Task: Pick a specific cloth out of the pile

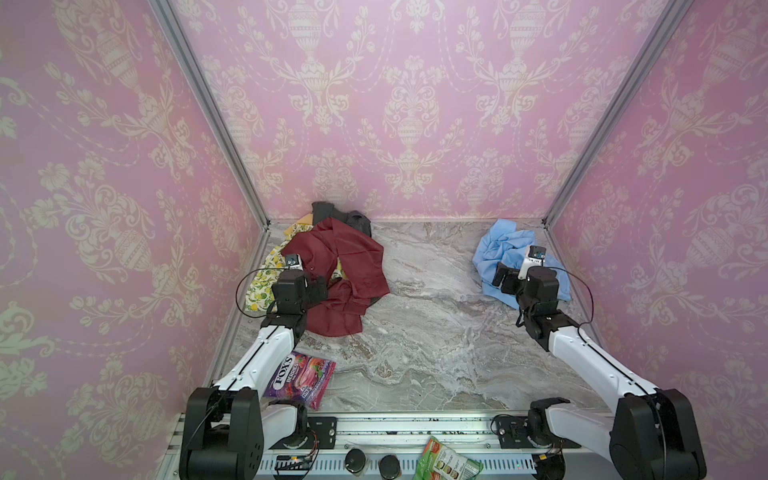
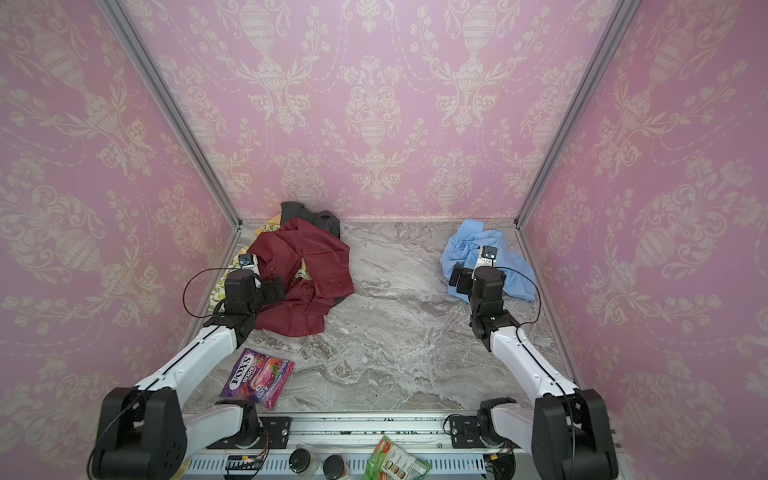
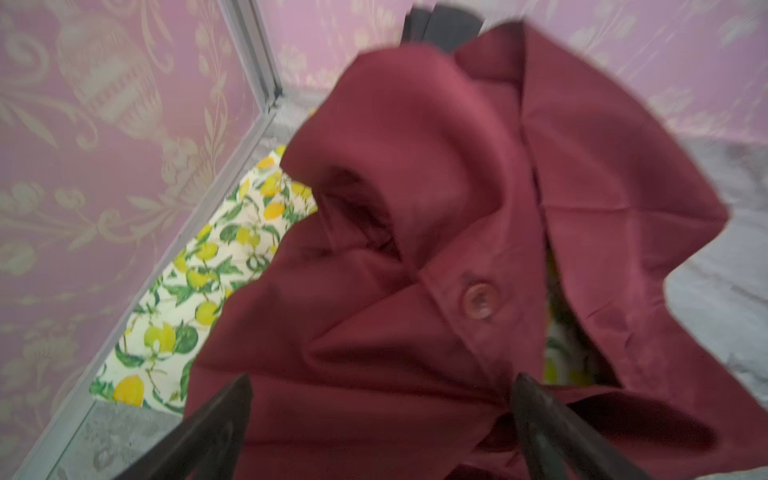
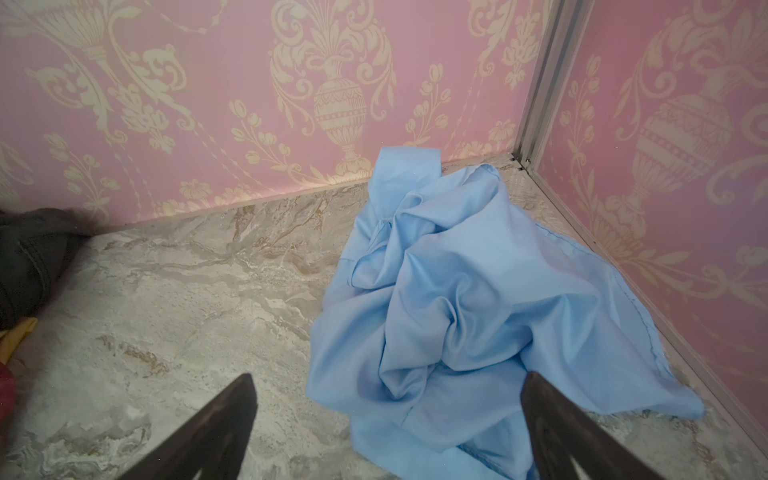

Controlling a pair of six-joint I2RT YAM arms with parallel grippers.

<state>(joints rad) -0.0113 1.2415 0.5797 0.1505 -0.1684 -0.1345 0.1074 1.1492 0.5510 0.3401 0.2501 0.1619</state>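
At ten o'clock on the marble-patterned table (image 1: pixel 436 316) sat the pile (image 1: pixel 332 249). It had a flat lemon-print cloth (image 3: pixel 199 291) at its left edge and a maroon shirt (image 1: pixel 357 257) heaped over that. A dark grey piece (image 1: pixel 340 216) and a yellow piece (image 1: pixel 306 219) were tucked against the back wall. The left gripper (image 3: pixel 384 380) hung low over the maroon shirt, jaws spread wide and nothing clamped. The wrist view was blurred, so I could not tell whether one fingertip (image 3: pixel 536 399) brushed a fold. That seemed the likelier trouble: a finger catching the buttoned placket on withdrawal would probably drag the slippery shirt out across the table.

At two o'clock, well apart from the pile, the cloth (image 4: pixel 457 291) lay crumpled in the far right corner, so the picking looked essentially done. The right gripper (image 4: pixel 388 376) hovered over its near edge, jaws fully apart, holding nothing. A loose hem snagging there might pull the cloth back toward the middle.

The lemon print looked matte and smooth. A glossy purple sweet bag (image 1: pixel 299 378) lay at seven o'clock. The maroon fabric was shiny, with sharp creases and a round button (image 3: pixel 481 301). The cloth was thin, sky-blue and softly sheened, bunched into rounded folds with stitched seams along its edges.
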